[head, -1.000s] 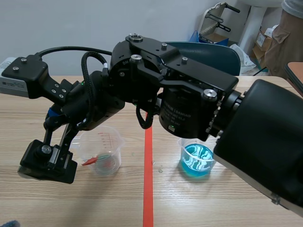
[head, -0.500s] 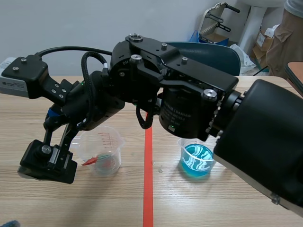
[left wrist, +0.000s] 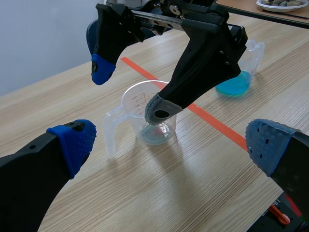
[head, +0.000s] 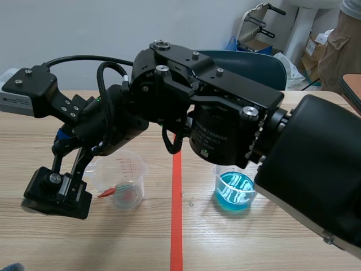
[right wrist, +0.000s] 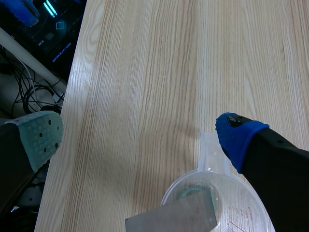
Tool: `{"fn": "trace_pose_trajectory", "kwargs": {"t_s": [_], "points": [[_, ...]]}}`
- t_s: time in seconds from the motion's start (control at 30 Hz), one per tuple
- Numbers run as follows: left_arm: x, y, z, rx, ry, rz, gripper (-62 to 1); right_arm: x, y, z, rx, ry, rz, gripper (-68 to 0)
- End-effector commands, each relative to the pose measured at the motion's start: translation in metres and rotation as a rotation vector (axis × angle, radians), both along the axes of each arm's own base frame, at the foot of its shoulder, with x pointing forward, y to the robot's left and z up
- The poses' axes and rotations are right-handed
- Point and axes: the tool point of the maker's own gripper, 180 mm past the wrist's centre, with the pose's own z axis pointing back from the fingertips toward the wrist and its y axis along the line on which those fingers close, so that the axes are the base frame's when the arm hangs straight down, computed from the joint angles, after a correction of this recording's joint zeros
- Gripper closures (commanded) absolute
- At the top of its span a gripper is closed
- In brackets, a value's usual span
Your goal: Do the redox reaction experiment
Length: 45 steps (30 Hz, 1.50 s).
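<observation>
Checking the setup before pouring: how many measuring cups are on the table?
2. A clear cup stands left of the red tape line; a cup of blue liquid stands right of it. The right arm covers part of the table, so more may be hidden.

Right arm (head: 225, 107) partly covers the blue beaker (head: 234, 193).

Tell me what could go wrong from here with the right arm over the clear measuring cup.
1. The right gripper has open fingers close above the measuring cup; a small move could tip it and spill its liquid.
2. The right arm hangs low over the clear measuring cup and might knock it.
3. The left gripper, open, faces the same cup; the arms could collide.
</observation>
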Motion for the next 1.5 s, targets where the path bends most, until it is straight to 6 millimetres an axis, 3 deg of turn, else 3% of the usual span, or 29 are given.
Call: {"fn": "trace_pose_trajectory", "kwargs": {"t_s": [0.0,0.17,0.33,0.57,0.73,0.93,1.17,1.47], "points": [[0.002,-0.005,0.009,-0.029,-0.03,-0.003,-62.3,0.002,0.003,0.012,0.037,-0.013,0.011,-67.9],[0.002,-0.005,0.009,-0.03,-0.032,-0.003,-62.3,0.01,-0.001,0.017,0.092,-0.003,-0.029,-67.9],[0.004,-0.003,0.011,-0.016,-0.05,0.009,-62.3,0.024,-0.021,0.033,0.22,-0.009,-0.116,-67.9],[0.008,0.003,0.013,0.025,-0.089,0.045,-62.3,0.041,-0.068,0.071,0.403,-0.098,-0.285,-67.9],[0.014,0.006,0.021,0.054,-0.133,0.065,-62.3,0.043,-0.111,0.086,0.488,-0.166,-0.425,-67.9],[0.026,0.012,0.035,0.086,-0.189,0.065,-62.3,0.025,-0.157,0.091,0.502,-0.229,-0.56,-67.9],[0.057,0.017,0.03,0.181,-0.177,0.059,-62.3,0.005,-0.2,0.093,0.435,-0.291,-0.713,-67.9],[0.094,0.015,0.041,0.226,-0.214,0.026,-62.3,-0.007,-0.238,0.093,0.378,-0.296,-0.854,-67.9]]}}
